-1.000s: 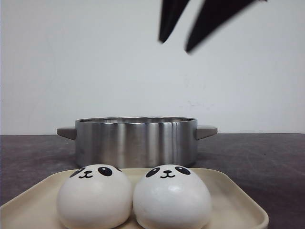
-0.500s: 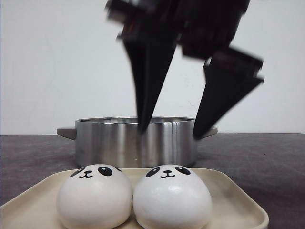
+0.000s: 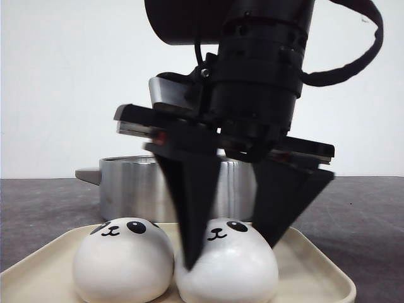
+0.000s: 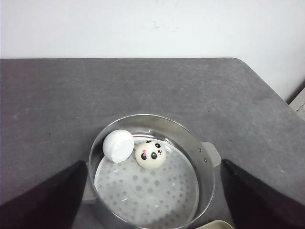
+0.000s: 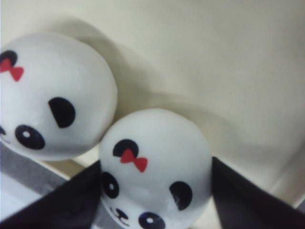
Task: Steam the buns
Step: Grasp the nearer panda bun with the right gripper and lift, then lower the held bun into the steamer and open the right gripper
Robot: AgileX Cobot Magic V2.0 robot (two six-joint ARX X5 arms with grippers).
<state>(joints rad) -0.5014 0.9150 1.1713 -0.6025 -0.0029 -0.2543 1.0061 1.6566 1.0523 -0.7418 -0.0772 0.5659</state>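
Observation:
Two panda-faced buns sit side by side on a cream tray [image 3: 319, 273]: the left bun [image 3: 123, 260] and the right bun [image 3: 230, 274]. My right gripper [image 3: 231, 255] is open and lowered over the right bun [image 5: 152, 143], one black finger [image 3: 189, 214] between the two buns and the other on its far side. The neighbouring bun [image 5: 52, 95] rests against it. Two more buns lie in the steel pot [image 4: 208, 177]: one face up [image 4: 151, 154], one turned away [image 4: 118, 145]. My left gripper [image 4: 153, 164] hovers open above the pot, holding nothing.
The pot [image 3: 126, 186] stands just behind the tray on a dark grey table [image 4: 57, 95], with a handle [image 4: 212, 152] on each side. A perforated white liner [image 4: 152, 191] covers the pot's floor. A white wall rises behind.
My right gripper has come down from high above the tray to straddle the right bun on the tray. The buns have stayed put.

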